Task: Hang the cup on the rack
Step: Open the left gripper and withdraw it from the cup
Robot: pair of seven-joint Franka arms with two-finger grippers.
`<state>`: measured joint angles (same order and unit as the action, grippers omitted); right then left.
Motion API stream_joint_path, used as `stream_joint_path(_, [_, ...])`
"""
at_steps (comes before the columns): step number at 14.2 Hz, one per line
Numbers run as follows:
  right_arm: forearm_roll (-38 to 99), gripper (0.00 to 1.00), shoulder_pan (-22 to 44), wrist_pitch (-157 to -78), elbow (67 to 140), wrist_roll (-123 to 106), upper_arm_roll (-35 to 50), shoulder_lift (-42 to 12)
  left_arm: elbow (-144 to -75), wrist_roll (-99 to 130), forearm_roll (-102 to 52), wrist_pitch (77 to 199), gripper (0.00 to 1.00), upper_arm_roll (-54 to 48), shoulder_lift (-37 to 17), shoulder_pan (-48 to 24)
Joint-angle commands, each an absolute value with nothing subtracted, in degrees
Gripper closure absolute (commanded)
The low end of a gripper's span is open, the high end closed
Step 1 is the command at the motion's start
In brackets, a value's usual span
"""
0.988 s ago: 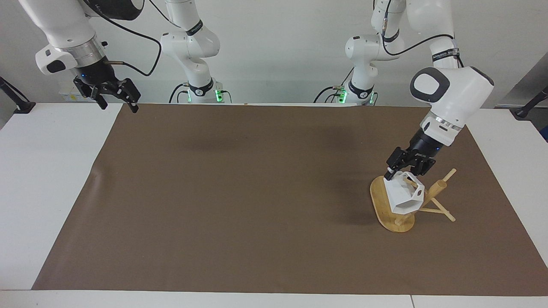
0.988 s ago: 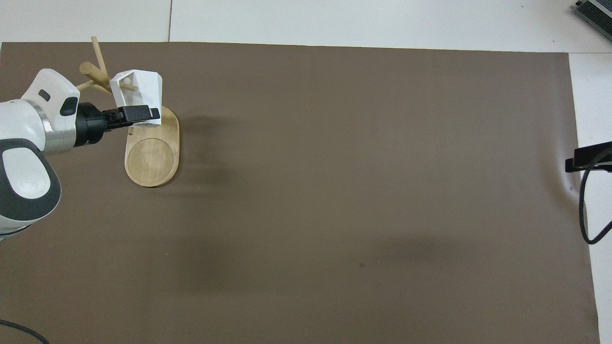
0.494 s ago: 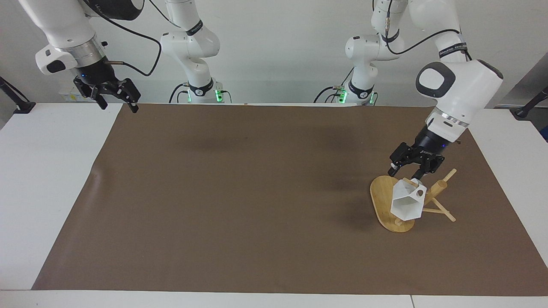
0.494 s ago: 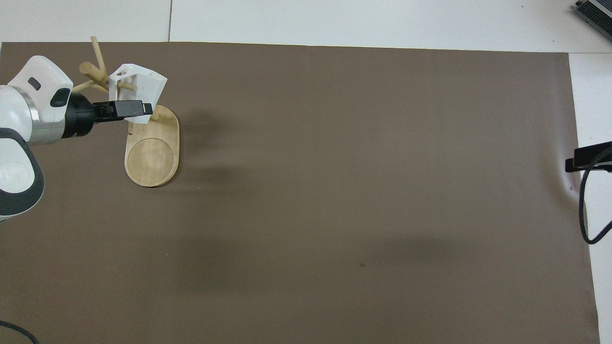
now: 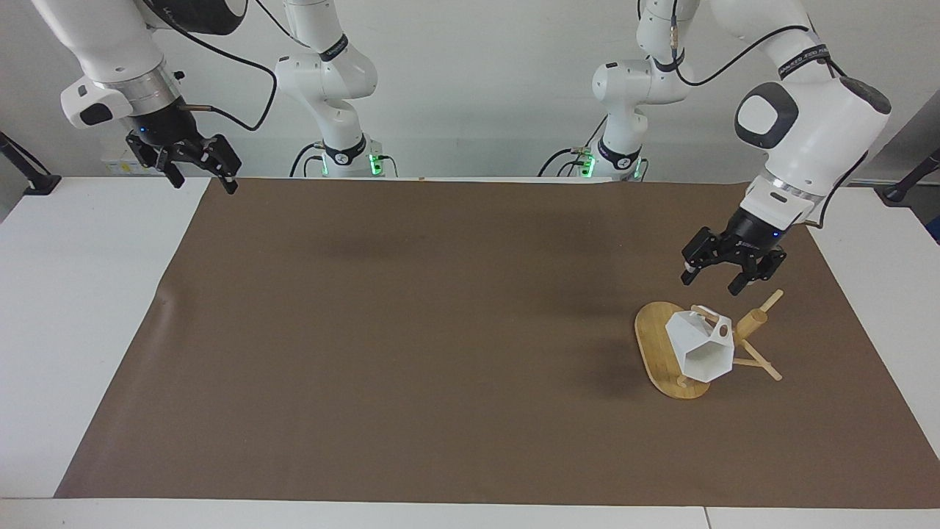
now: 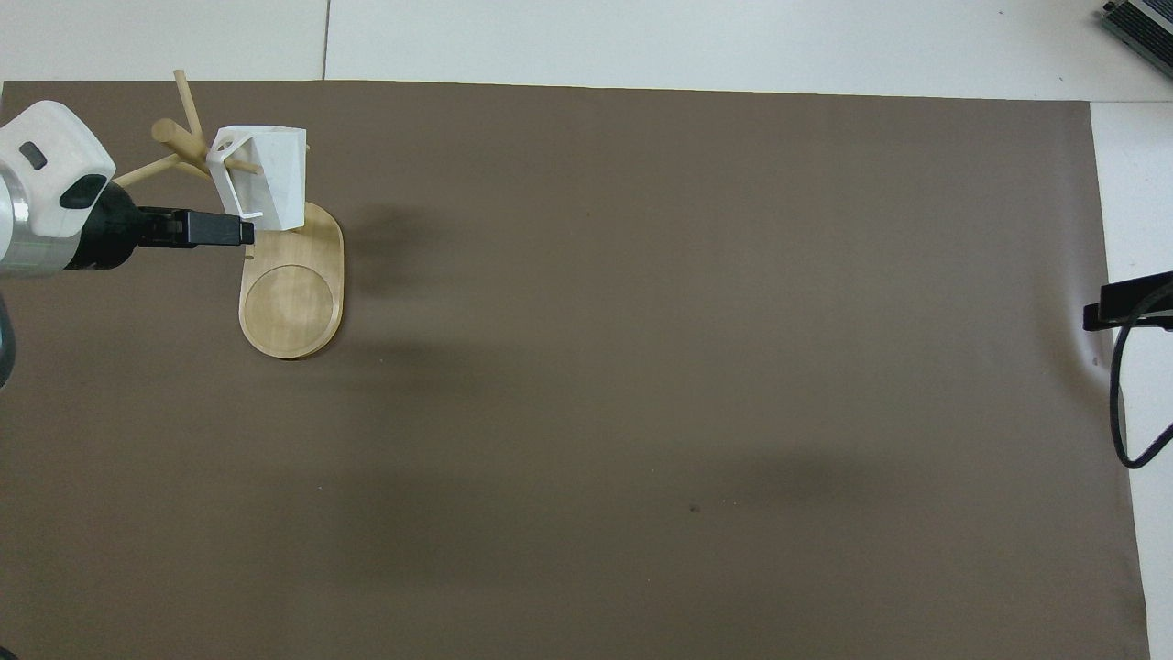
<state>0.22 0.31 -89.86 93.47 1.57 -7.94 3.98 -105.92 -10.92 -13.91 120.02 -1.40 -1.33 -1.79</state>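
The hanging step looks done: the small matte white faceted cup (image 5: pixel 701 347) hangs by its pierced angular handle on a thin peg of the light bamboo mug rack (image 5: pixel 664 351), tipped on its side with its hexagonal mouth turned away from the robots. The rack stands on the brown table mat (image 5: pixel 411 330) toward the left arm's end of the table, and the cup sits over the end of the oval base that lies farther from the robots, beside the thick post.

The left gripper (image 5: pixel 722 275) hovers above the rack, clear of the cup, its jaws spread and empty. Its arm comes down from a bent elbow, wrist angled toward the mat. In the overhead view the gripper (image 6: pixel 240 230) shows just beside the cup.

What seems left is only for that arm to pull away without brushing a peg.

The right gripper (image 5: pixel 198 167) waits, jaws apart and empty, raised over the mat's edge at the right arm's end.
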Motion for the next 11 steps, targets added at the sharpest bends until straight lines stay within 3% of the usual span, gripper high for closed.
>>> stream_joint_path(1, [0.1, 0.00, -0.1, -88.9, 93.0, 0.7, -7.7, 3.8, -105.9, -11.1, -8.7, 114.4, 0.00, -1.5, 2.3, -1.4])
stream_joint_path(4, [0.1, 0.00, 0.0, -88.9, 92.9, 0.7, -7.7, 3.8, -104.5, -11.2, -5.5, 109.1, 0.00, -1.5, 4.2, -1.4])
stream_joint_path(11, [0.1, 0.00, -0.1, -88.9, 93.0, 0.7, -7.7, 3.8, -90.4, -11.6, 0.2, 93.1, 0.00, -1.7, 1.7, -1.6])
